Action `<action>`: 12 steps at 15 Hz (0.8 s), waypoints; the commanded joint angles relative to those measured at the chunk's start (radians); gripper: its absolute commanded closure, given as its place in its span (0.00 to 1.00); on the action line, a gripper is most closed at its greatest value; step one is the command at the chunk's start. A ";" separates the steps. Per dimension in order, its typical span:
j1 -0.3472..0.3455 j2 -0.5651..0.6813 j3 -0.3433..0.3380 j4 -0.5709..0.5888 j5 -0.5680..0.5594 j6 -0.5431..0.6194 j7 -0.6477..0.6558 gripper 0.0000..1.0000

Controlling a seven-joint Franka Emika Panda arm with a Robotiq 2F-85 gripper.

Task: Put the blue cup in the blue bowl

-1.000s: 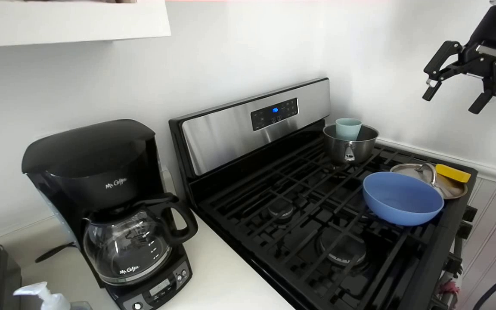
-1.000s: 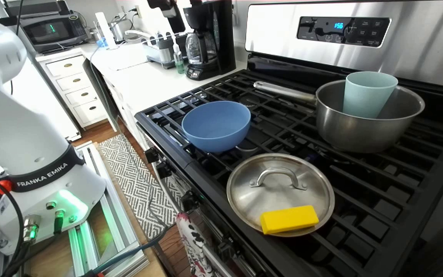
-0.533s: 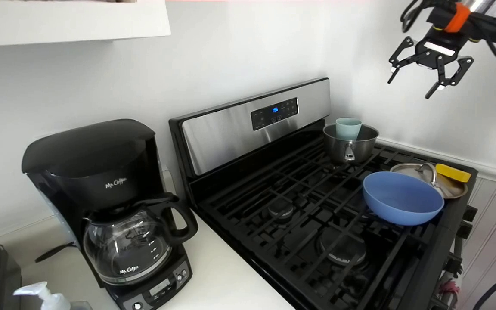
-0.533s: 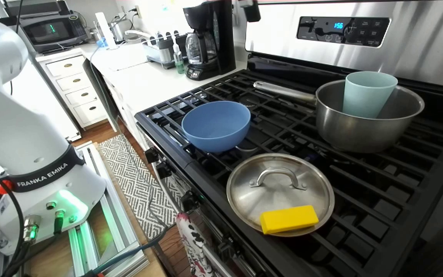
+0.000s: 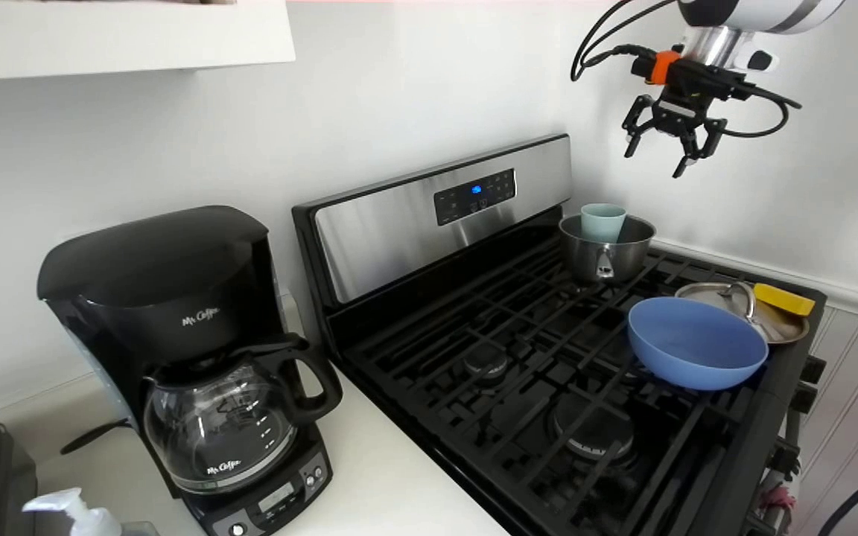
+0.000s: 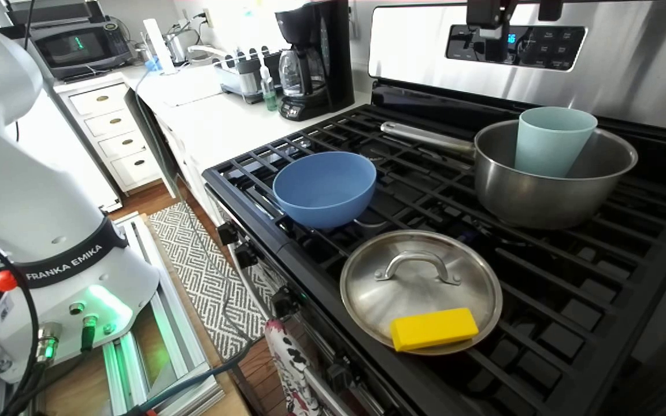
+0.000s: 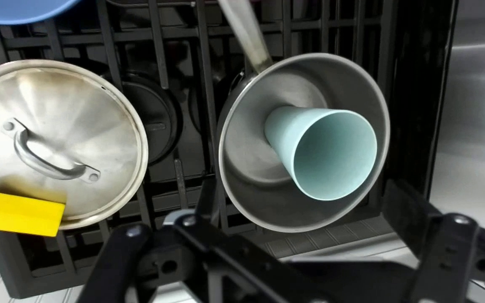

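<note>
The blue cup [image 5: 602, 225] leans inside the steel pot [image 5: 584, 260] in both exterior views [image 6: 554, 147]. In the wrist view, the cup [image 7: 282, 126] tilts with its open mouth towards the camera, its base on the pot's floor. The blue bowl [image 5: 697, 339] stands on the stove grate and looks empty in both exterior views [image 6: 326, 215]; only its edge [image 7: 19, 12] shows in the wrist view. My gripper [image 5: 655, 161] is open and empty, above the pot and apart from the cup. Its fingers stand wide apart in the wrist view [image 7: 301, 193].
A steel lid [image 6: 367, 300] with a yellow block [image 6: 434, 329] on it lies beside the pot and bowl. The pot's handle [image 6: 425, 137] points across the grate. The stove's back panel [image 5: 399, 242] rises behind the pot. A coffee maker [image 5: 168, 268] stands on the counter.
My open gripper has moved across, in from the edge of an exterior view, and come nearer to the pot. The cup, pot, bowl, lid and yellow block have not moved.
</note>
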 commanded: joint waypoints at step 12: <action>0.077 0.285 -0.062 0.195 0.059 0.055 0.193 0.00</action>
